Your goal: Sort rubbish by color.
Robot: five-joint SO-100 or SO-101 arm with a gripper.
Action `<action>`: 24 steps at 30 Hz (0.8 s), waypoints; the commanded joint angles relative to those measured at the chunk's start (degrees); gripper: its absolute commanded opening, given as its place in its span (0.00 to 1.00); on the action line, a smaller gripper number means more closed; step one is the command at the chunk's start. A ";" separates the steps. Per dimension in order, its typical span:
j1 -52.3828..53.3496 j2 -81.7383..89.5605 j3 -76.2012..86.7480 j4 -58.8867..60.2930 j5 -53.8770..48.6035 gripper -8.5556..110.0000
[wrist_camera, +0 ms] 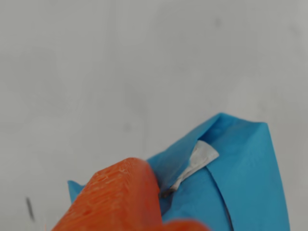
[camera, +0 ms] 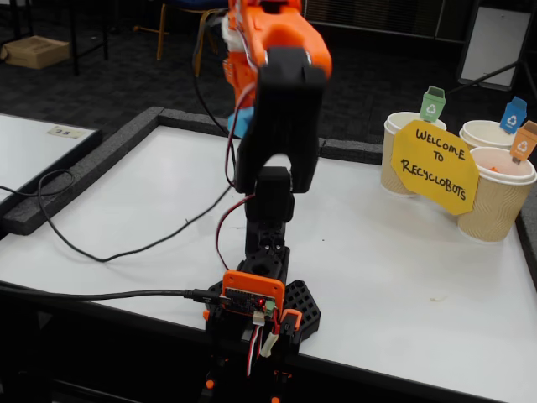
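Setting: demo or workshop room in an office-like venue. Evidence in the fixed view: white tabletop with black foam border (camera: 126, 134); dark carpet floor (camera: 126, 59); chair legs (camera: 180, 29); cardboard box (camera: 35, 52); yellow handwritten "Welcome to Recyclobots" sign (camera: 435, 165); beige paper cups with recycling tags (camera: 495, 197); exposed wiring (camera: 126, 252)

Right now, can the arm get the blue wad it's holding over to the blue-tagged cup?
Probably, but near its limit. The gripper holds the blue wad clear of the table, but the yellow sign and the green-tagged cup stand between the arm and the blue-tagged cup, which sits at the back.
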 commanded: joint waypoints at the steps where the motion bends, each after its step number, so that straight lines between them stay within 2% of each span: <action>1: 4.48 45.97 9.23 -2.90 1.05 0.07; 17: 21.80 65.04 32.70 -15.03 1.76 0.07; 24: 29.62 65.92 37.18 -19.69 3.87 0.07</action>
